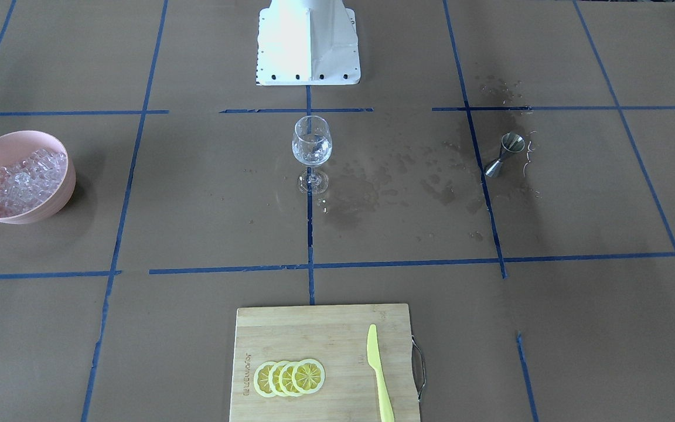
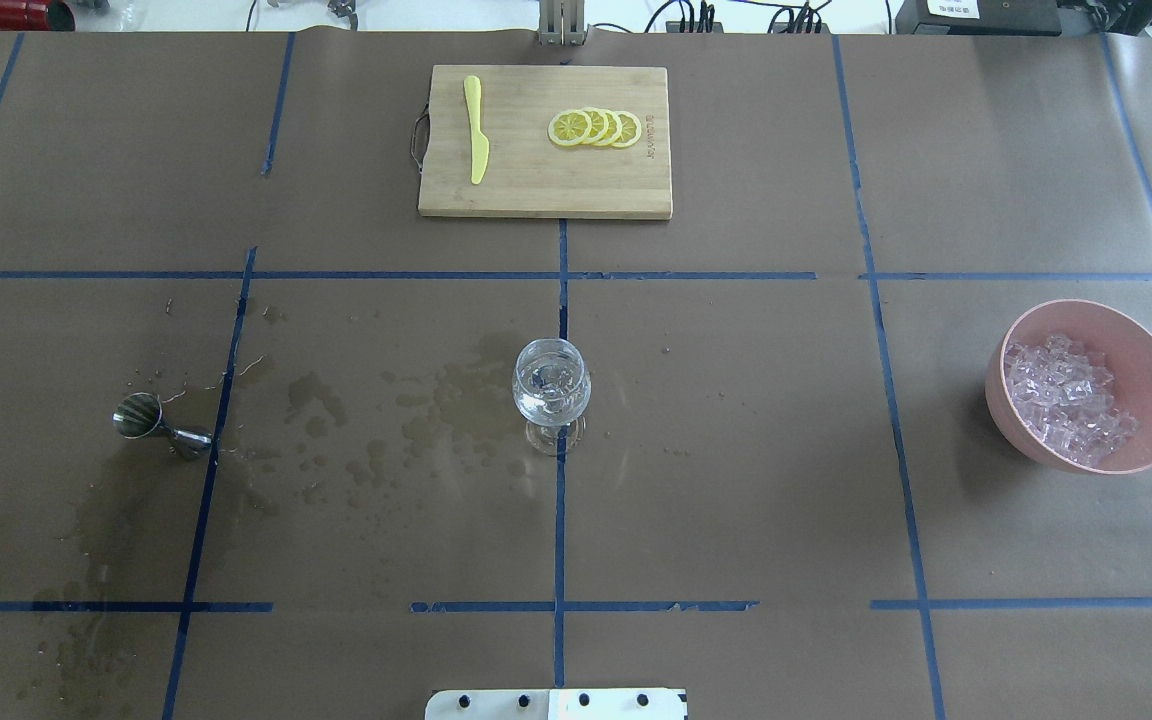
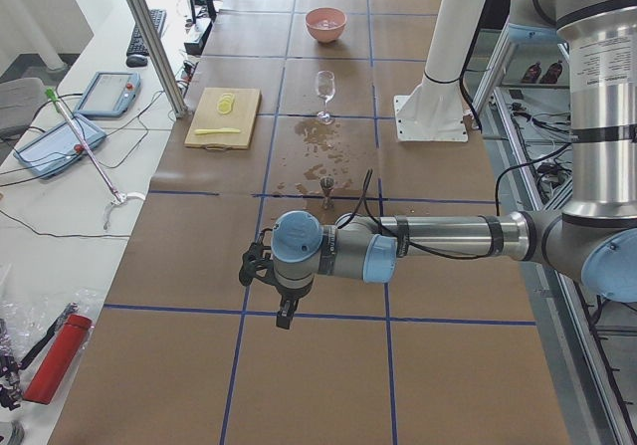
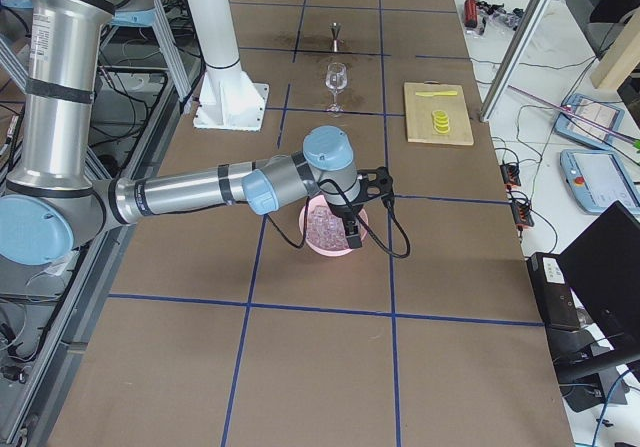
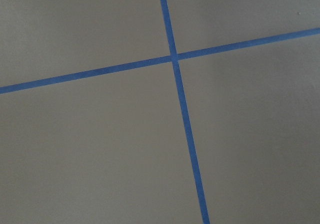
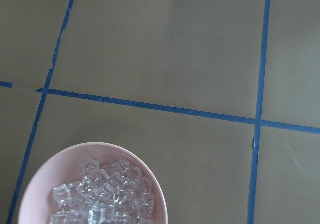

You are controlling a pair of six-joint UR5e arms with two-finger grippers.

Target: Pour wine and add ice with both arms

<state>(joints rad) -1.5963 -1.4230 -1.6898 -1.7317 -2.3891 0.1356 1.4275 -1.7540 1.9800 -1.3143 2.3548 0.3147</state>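
Right gripper (image 4: 352,233) over pink bowl (image 6: 42,179) of ice (image 6: 102,199); left gripper (image 3: 284,316) far off; both open and empty. Drop centred, pinch one cube, avoid rim.

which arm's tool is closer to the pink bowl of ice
Right. The right tool hangs close by the pink bowl, toward the table's right end. The left tool is at the opposite end, beyond the jigger.
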